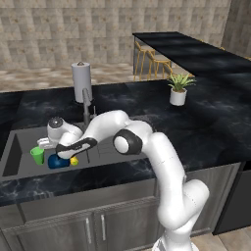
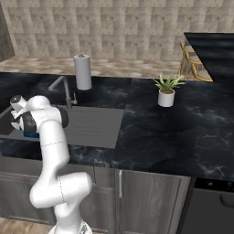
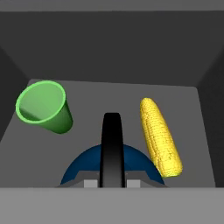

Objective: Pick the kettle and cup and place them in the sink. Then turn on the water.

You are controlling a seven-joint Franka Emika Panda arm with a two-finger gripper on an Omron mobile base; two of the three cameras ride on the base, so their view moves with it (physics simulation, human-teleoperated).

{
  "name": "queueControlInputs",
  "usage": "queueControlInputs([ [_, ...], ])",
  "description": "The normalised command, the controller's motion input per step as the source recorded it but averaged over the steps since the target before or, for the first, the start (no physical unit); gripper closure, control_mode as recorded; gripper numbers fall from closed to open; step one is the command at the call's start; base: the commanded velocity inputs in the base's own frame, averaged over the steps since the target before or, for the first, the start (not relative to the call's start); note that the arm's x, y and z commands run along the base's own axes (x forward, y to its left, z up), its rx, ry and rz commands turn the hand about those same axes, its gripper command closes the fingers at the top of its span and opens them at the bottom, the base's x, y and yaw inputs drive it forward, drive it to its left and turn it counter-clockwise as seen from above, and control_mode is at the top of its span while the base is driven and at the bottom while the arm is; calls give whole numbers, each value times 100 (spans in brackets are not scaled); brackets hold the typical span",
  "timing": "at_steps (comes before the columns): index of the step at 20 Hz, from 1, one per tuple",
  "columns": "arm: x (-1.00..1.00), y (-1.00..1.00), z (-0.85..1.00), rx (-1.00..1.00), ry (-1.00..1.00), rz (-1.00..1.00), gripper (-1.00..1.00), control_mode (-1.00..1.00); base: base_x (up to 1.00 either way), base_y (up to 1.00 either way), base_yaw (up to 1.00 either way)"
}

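Here the gripper (image 3: 112, 183) seemingly pinches the squat dark-blue kettle's (image 3: 87, 168) black arched handle inside the sink (image 3: 113, 92).

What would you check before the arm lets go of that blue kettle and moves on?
1. Kettle inside the sink: ok.
2. Kettle resting on the sink floor, not hanging: cannot tell.
3. Tool closed on the kettle's handle: ok, a finger sits on each side of it.
4. Cup in the sink, upright: ok.
5. Kettle clear of the cup and the corn: not ok, no gap seen on the corn's side.
6. Water running from the faucet: not ok, no stream seen.
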Motion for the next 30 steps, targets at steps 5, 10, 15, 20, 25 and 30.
queueControlInputs([
  [5,25,0,-30,0,0,0,100,-100,0,0,0],
  [10,21,7,-26,0,0,0,100,-100,0,0,0],
  [15,3,7,-16,0,0,0,100,-100,0,0,0],
  [20,0,0,0,0,0,0,100,-100,0,0,0],
  [25,0,0,0,0,0,0,100,-100,0,0,0],
  [30,0,0,0,0,0,0,100,-100,0,0,0],
])
